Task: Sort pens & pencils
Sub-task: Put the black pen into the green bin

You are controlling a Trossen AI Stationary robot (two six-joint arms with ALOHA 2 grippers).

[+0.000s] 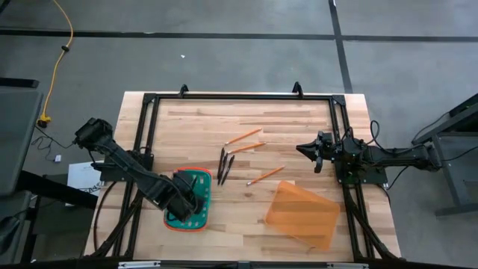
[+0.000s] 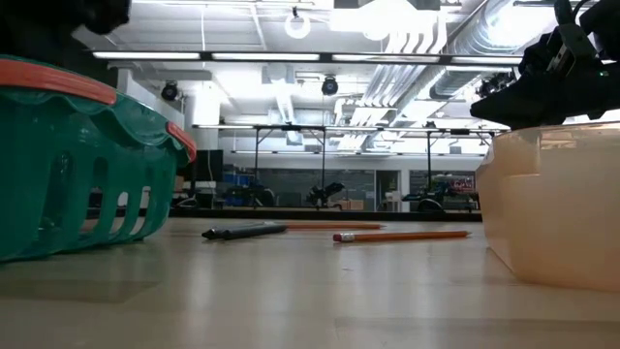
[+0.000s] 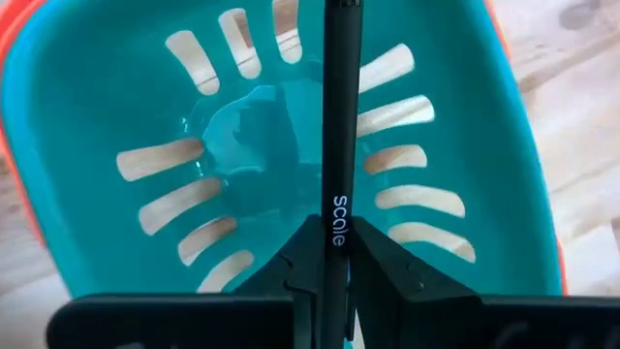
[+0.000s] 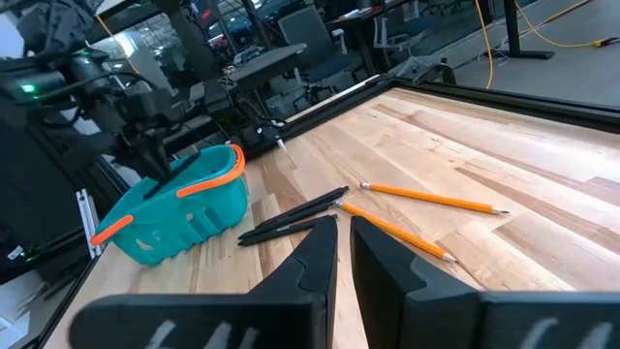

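Observation:
My left gripper [image 3: 336, 228] hangs over the teal basket with the orange rim [image 3: 116, 87], at the table's near left [image 1: 198, 179], and is shut on a black pen [image 3: 339, 116]. Three more dark pens [image 1: 224, 166] lie side by side mid-table. Three orange-yellow pencils [image 1: 243, 136], [image 1: 246, 147], [image 1: 266, 175] lie flat to their right. My right gripper [image 1: 301, 149] waits at the right side, level above the table, its fingers [image 4: 320, 254] close together with nothing between them. My left gripper pinches the pen's barrel at the white lettering [image 3: 338, 208] between its two fingers. It comes from above, pointing steeply down into the basket. The pen runs out past the fingertips over the basket's slotted bottom; whether its far end touches the basket cannot be told.
A translucent orange bin [image 1: 302, 214] stands at the near right, close to the nearest pencil. A black frame [image 1: 239, 97] runs round the table's edges. Bare wood lies between the basket and the bin.

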